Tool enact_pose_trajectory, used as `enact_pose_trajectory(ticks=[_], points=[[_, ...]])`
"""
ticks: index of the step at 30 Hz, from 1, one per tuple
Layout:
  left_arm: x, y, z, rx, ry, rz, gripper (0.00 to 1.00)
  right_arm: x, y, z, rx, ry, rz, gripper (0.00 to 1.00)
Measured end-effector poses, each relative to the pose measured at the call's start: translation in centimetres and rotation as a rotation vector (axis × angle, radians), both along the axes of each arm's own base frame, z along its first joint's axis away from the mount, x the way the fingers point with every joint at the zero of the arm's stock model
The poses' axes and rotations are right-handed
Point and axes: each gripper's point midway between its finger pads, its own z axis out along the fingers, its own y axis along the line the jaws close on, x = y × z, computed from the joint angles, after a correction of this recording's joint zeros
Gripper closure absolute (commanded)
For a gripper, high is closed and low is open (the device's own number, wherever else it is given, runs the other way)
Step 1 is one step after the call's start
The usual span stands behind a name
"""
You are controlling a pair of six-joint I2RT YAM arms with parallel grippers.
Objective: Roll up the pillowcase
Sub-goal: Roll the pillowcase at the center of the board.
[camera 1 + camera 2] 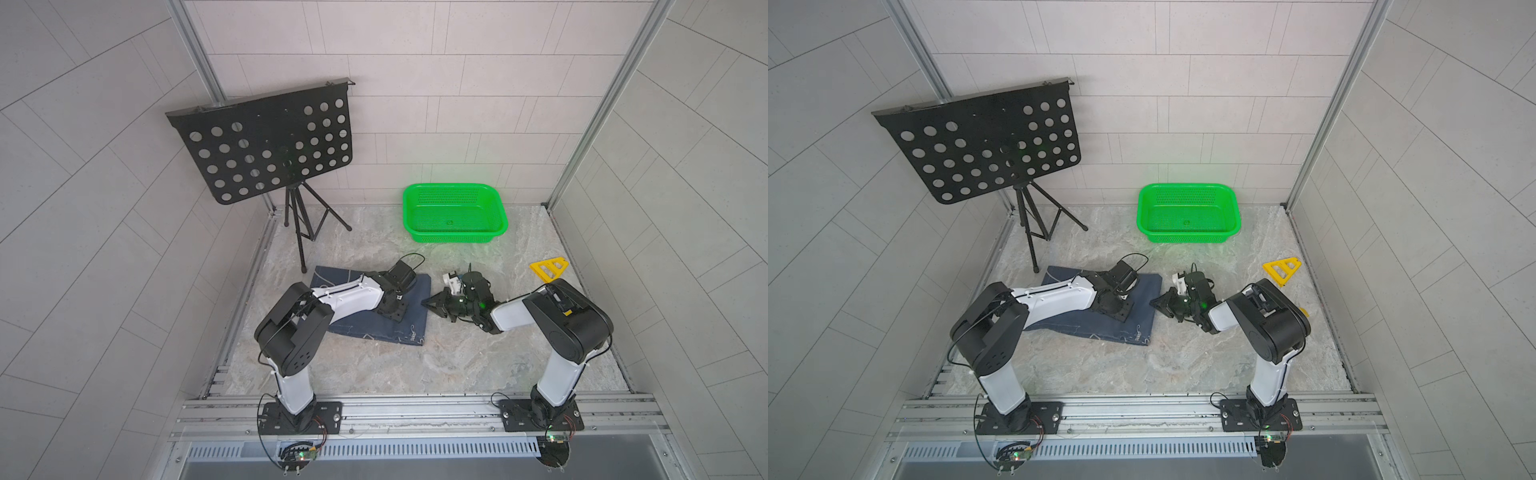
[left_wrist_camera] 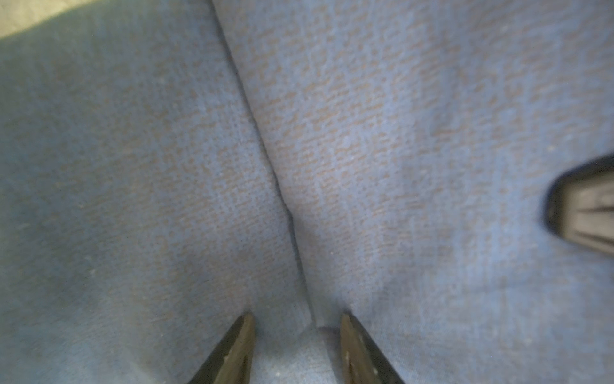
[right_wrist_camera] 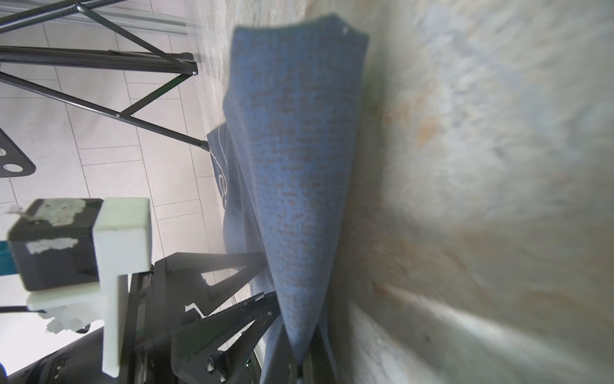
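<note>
The marbled, stone-look tabletop [image 1: 374,374] carries the pillowcase [image 1: 411,320], a coarse-woven navy rectangle with pale line drawings. It lies flat beneath the left tool [image 2: 299,335], whose tips stand partly spread and press the weave on either side of a crease. The right tool [image 3: 299,360] is pressed together, pinching the cloth edge beside it into a tapering flap.

Table [image 1: 374,365] [image 1: 1100,365]: pale marble-patterned top, walled by grey tiles on three sides, aluminium rail [image 1: 415,409] along near edge. Navy pillowcase [image 1: 415,291] [image 1: 1144,299] lies left of centre, pale writing at near right corner. Green perforated plastic basket [image 1: 457,239] [image 1: 1187,239] at far edge, right of centre, nothing inside. Yellow plastic triangle [image 1: 548,268] [image 1: 1281,269] near right edge. Black music stand [image 1: 305,224] [image 1: 1038,224] on tripod feet in far left corner, one foot beside pillowcase's far edge.
</note>
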Motion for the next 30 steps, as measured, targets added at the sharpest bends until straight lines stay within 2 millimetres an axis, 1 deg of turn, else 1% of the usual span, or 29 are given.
enact_pose_trajectory(ticks=[2,4,8,11,14,16,19,22,24,28,30], points=[[-0.1,-0.3,0.3,-0.020,0.010,0.008,0.45,-0.2,-0.9,-0.2,-0.034,0.011,0.000,1.00],[-0.2,-0.7,0.7,-0.042,0.017,0.016,0.44,-0.3,-1.9,0.0,-0.077,0.011,0.009,1.00],[0.1,-1.7,2.4,-0.096,0.012,0.034,0.41,-0.1,-4.0,0.8,-0.186,0.005,0.044,1.00],[0.7,-2.6,4.1,-0.141,-0.009,0.038,0.39,0.2,-7.0,1.5,-0.314,0.006,0.063,1.00],[1.3,-3.2,5.1,-0.163,-0.028,0.036,0.38,0.2,-10.2,1.9,-0.463,0.036,0.071,0.99],[1.3,-3.3,5.2,-0.167,-0.029,0.035,0.38,0.0,-11.9,2.2,-0.565,0.060,0.084,0.97],[1.3,-3.2,5.1,-0.165,-0.026,0.035,0.37,-0.7,-13.4,2.8,-0.682,0.093,0.113,0.95],[1.3,-3.2,5.0,-0.163,-0.025,0.034,0.36,-1.4,-14.7,3.1,-0.784,0.130,0.128,0.92],[1.3,-3.2,4.8,-0.159,-0.021,0.033,0.36,-1.7,-15.1,3.5,-0.843,0.140,0.136,0.89],[1.2,-3.2,4.1,-0.147,-0.008,0.032,0.35,-1.8,-14.8,4.0,-0.926,0.139,0.167,0.85],[1.2,-3.2,4.0,-0.146,-0.007,0.032,0.35,-2.0,-14.5,4.0,-0.960,0.138,0.186,0.80]])
